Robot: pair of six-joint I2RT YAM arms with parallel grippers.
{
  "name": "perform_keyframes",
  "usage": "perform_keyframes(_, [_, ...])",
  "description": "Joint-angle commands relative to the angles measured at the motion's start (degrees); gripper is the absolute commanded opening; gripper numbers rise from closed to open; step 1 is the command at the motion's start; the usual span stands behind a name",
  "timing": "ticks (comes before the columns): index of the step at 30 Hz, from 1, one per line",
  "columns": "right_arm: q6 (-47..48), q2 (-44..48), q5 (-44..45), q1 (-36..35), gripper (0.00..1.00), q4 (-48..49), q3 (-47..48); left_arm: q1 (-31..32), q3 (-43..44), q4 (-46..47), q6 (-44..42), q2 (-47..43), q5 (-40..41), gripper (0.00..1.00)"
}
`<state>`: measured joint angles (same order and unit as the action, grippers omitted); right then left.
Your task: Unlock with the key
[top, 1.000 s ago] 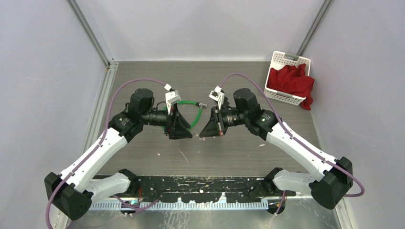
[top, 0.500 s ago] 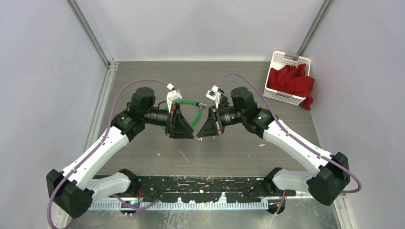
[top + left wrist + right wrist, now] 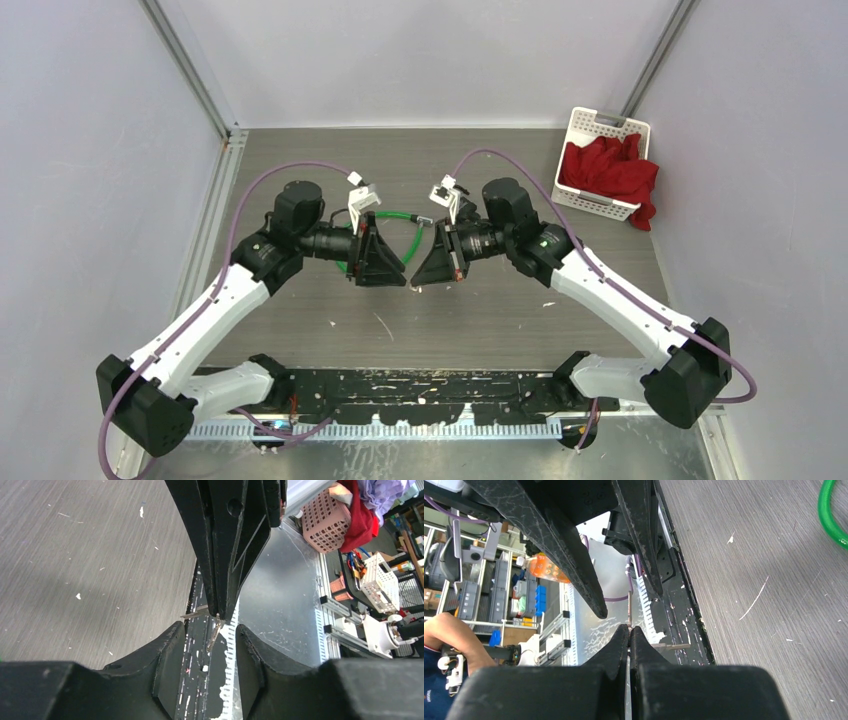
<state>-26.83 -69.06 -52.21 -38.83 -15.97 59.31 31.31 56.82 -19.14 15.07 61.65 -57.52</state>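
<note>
My right gripper [image 3: 420, 280] is shut on a thin metal key [image 3: 629, 611], and the blade sticks out past its fingertips. A second thin metal piece [image 3: 672, 645] juts sideways beside them. In the left wrist view the key [image 3: 215, 631] hangs from the right fingers [image 3: 227, 570] and its tip sits between my open left fingers without touching. My left gripper [image 3: 398, 281] faces the right one tip to tip above mid-table. The green cable lock [image 3: 398, 232] lies on the table behind the grippers, and its body is not clearly visible.
A white basket [image 3: 590, 200] with a red cloth [image 3: 610, 170] stands at the back right. A black rail [image 3: 430, 385] runs along the near edge between the arm bases. Small white specks lie scattered on the grey table [image 3: 480, 320].
Both grippers have barely moved, only slightly closer together and up. The key tip now sits between the left fingers.
</note>
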Motion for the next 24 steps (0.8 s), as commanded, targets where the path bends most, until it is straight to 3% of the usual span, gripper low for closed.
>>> perform_keyframes(1, [0.40,0.33,-0.59,-0.37,0.01,1.29,2.69,-0.28,-0.36,0.33,0.75,-0.13,-4.50,0.40])
perform_keyframes(8, [0.12,-0.28,-0.60,-0.31,0.01,1.64,2.59,-0.28,-0.37,-1.30,-0.17,0.02,-5.71,0.25])
perform_keyframes(13, [-0.64,-0.94,-0.34,-0.63,0.01,2.92,3.17,-0.22,-0.26,-0.89,-0.24,0.43,-4.64,0.03])
perform_keyframes(15, [-0.95,-1.23,-0.08,-1.04,0.01,3.65,3.33,-0.28,-0.38,-0.25,0.03,0.36,-3.93,0.00])
perform_keyframes(17, [-1.85,-1.45,-0.48,-1.29,0.11,4.98,2.97,-0.28,-0.47,0.05,0.36,0.12,-3.82,0.00])
perform_keyframes(20, [-7.27,-0.56,-2.03,-1.30,0.36,12.16,-0.32,-0.28,-0.55,-0.37,0.59,-0.54,-2.93,0.00])
perform_keyframes(24, [-19.48,1.10,-3.85,-0.40,0.35,30.31,-9.05,-0.42,-1.74,1.94,3.47,-2.13,-1.24,0.00])
